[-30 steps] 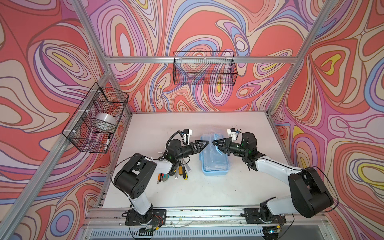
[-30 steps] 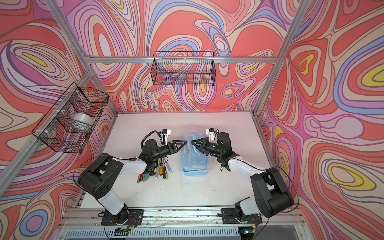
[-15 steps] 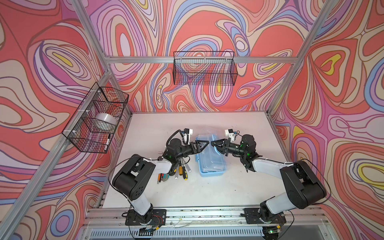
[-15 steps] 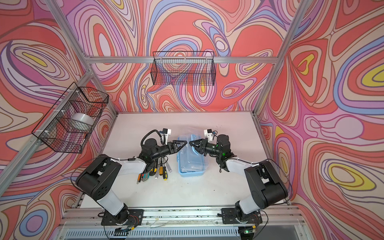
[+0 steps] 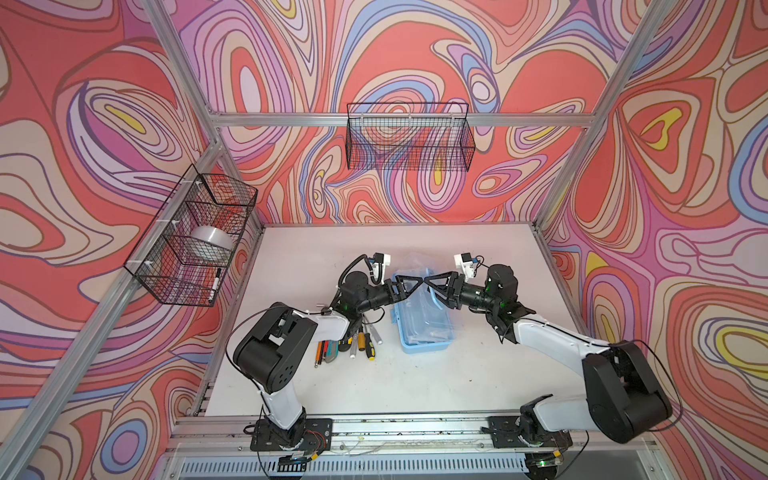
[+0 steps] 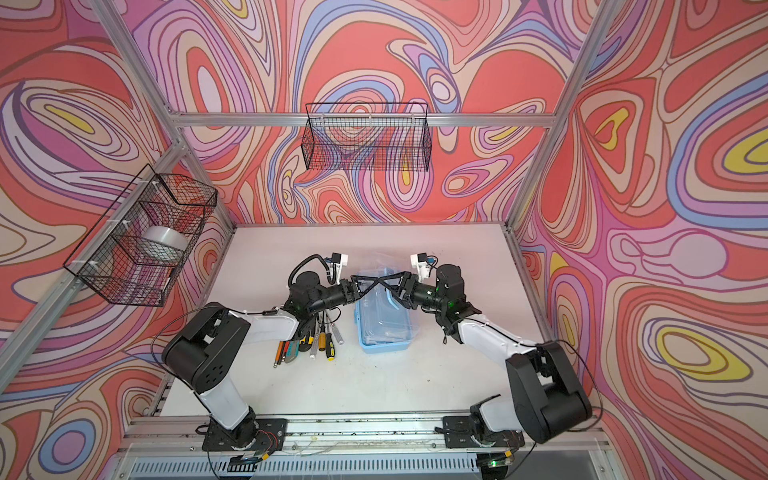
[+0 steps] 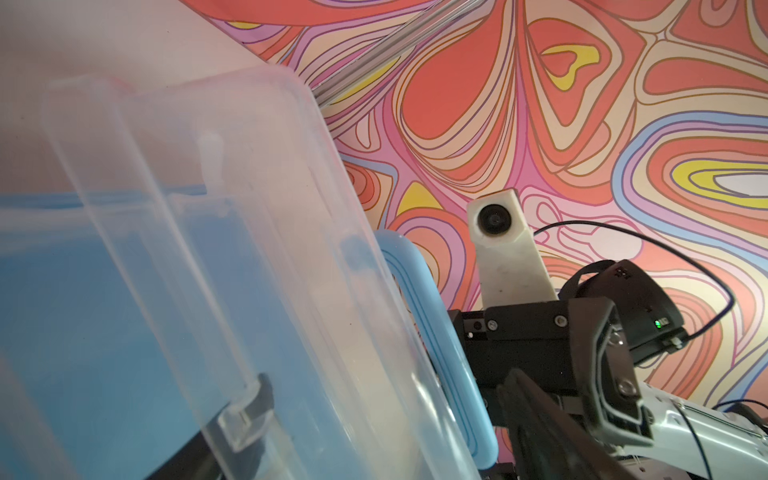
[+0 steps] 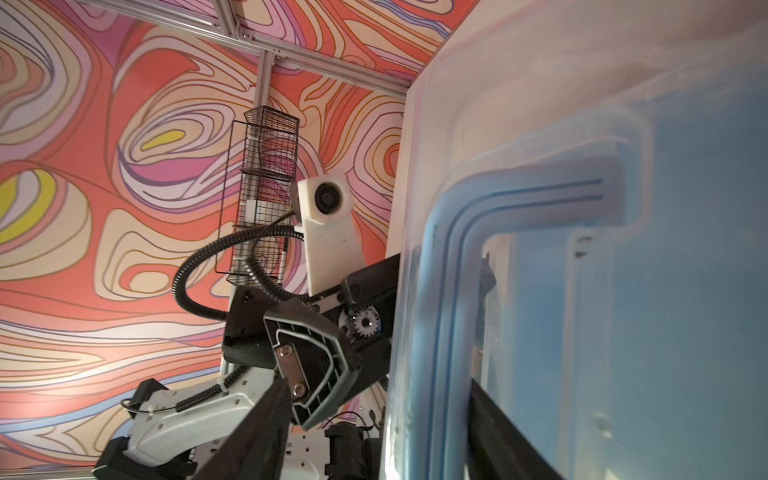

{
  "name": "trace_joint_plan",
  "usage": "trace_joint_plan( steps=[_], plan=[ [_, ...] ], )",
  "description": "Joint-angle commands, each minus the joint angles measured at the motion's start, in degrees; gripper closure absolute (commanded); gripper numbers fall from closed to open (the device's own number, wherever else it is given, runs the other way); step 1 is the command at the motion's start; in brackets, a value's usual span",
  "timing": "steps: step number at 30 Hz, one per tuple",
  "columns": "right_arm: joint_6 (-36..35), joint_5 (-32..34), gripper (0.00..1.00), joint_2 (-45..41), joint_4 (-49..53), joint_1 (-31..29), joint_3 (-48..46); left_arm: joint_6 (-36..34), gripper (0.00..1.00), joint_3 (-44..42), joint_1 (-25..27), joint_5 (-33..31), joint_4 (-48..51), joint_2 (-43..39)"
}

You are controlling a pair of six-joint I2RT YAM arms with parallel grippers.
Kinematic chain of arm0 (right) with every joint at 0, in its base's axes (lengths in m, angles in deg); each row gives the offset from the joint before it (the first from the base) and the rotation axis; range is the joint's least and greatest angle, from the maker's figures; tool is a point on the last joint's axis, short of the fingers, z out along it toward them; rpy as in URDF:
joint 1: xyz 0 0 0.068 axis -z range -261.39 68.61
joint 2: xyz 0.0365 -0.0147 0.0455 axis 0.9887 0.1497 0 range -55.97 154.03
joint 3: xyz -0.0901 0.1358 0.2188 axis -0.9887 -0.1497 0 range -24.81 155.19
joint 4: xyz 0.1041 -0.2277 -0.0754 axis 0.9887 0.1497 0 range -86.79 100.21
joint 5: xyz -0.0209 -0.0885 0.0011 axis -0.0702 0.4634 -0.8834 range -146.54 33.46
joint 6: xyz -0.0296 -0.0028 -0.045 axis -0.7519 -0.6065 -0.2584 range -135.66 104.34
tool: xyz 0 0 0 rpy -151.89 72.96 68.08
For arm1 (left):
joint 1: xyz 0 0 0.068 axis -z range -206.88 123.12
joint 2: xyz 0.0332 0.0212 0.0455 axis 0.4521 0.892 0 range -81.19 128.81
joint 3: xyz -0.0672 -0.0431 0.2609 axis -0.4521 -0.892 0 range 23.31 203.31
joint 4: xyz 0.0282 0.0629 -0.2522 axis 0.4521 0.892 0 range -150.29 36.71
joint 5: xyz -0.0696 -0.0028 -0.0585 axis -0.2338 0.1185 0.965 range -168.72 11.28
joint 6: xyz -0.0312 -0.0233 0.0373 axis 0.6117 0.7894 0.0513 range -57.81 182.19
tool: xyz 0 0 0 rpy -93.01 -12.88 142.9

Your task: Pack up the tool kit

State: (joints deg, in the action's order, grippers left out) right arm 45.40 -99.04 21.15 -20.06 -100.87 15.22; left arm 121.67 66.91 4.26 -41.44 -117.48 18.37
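We see the right gripper [image 5: 430, 291] with its jaws now apart, no longer pinched as they were a moment ago. The left gripper [image 5: 415, 286] keeps its jaws wide. The light-blue case [image 5: 424, 347] sits mid-table, with loose tools [image 5: 353, 340] just beside it. The wrist views show each gripper's fingers [image 8: 257, 436] straddling the raised clear lid [image 7: 208, 208].

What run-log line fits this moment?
light-blue plastic tool case: clear lid raised; left gripper: open by lid; right gripper: open by lid; loose tools: beside case
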Motion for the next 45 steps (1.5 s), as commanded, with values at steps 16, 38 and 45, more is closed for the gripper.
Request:
trace_joint_plan(
  steps=[16,38,45],
  plan=[
    [-26.0,33.8,0.30,-17.4,51.6,3.4,12.5,-7.9,0.13,15.5,4.9,-0.3,15.5,-2.3],
    [-27.4,37.0,0.32,-23.5,51.2,3.5,8.5,-16.5,0.12,41.4,9.7,4.9,33.3,13.9],
    [-28.8,33.5,0.35,-20.4,50.4,3.5,10.3,-21.9,0.12,35.1,8.6,-3.7,40.5,5.8]
  ],
)
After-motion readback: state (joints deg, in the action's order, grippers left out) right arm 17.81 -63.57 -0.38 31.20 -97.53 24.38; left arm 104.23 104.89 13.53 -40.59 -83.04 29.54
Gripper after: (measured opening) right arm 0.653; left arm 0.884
